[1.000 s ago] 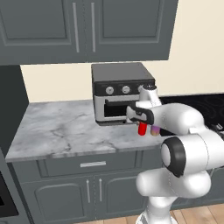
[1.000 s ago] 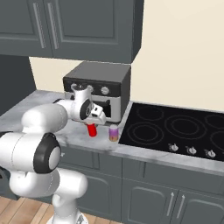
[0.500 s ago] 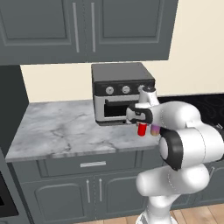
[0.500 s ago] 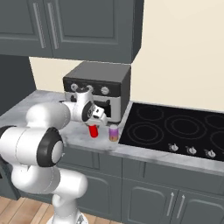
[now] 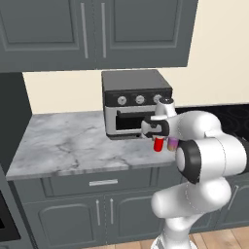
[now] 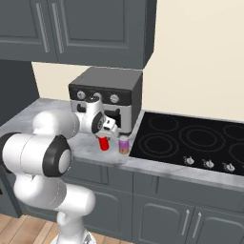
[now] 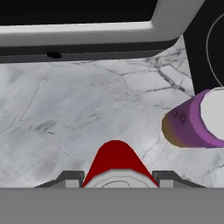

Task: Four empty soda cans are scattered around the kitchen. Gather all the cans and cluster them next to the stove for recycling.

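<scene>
Holding a red can (image 5: 158, 144) upright, the gripper (image 5: 157, 138) hangs over the front part of the marble counter (image 5: 73, 146), its fingers clenched on the can's upper end. In the hand view the red can (image 7: 114, 164) sits between the two dark fingertips (image 7: 70, 178), one on each side of it.

A purplish-pink can (image 6: 124, 144) stands upright on the counter just beside the red can (image 6: 103, 142), on the side nearer the stove (image 6: 190, 140). It is close to the stove's black glass edge; whether it touches the edge cannot be told. The two cans stand apart with a small gap between them. From the hand view the purplish-pink can (image 7: 192, 120) shows its pale top, with the dark cooktop edge (image 7: 205, 48) behind it.

The grey toaster oven (image 5: 136, 102) stands on the counter directly behind the gripper, under the dark upper cabinets (image 5: 92, 31). Whether the red can's base touches the counter cannot be told.
</scene>
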